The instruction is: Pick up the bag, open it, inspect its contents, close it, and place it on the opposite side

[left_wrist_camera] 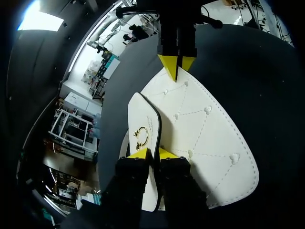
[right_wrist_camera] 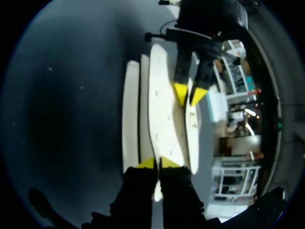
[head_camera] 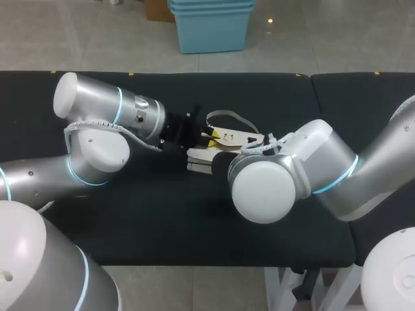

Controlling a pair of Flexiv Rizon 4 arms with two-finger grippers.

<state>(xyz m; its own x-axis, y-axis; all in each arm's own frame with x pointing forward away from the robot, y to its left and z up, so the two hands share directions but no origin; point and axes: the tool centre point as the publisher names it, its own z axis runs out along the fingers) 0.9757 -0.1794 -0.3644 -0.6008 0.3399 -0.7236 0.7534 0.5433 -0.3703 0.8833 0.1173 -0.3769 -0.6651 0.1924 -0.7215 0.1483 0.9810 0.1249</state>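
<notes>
Pinching the flap (left_wrist_camera: 145, 114) of the white quilted bag (left_wrist_camera: 209, 143) in the left gripper (left_wrist_camera: 153, 153), fingers nearly together on both faces, just short of the gold ring clasp (left_wrist_camera: 141, 136). Resting on the black table (head_camera: 194, 220), near its middle. Clamped at the far end by the right gripper (right_wrist_camera: 157, 163), tips almost meeting on the bag's edge. Beyond, trailing a pale strap (head_camera: 230, 116).

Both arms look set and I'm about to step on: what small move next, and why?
Probably ease the left gripper open, letting go of the flap. It pinches the flap beside the gold clasp, while the right gripper pinches the bag's opposite edge, anchoring it.
</notes>
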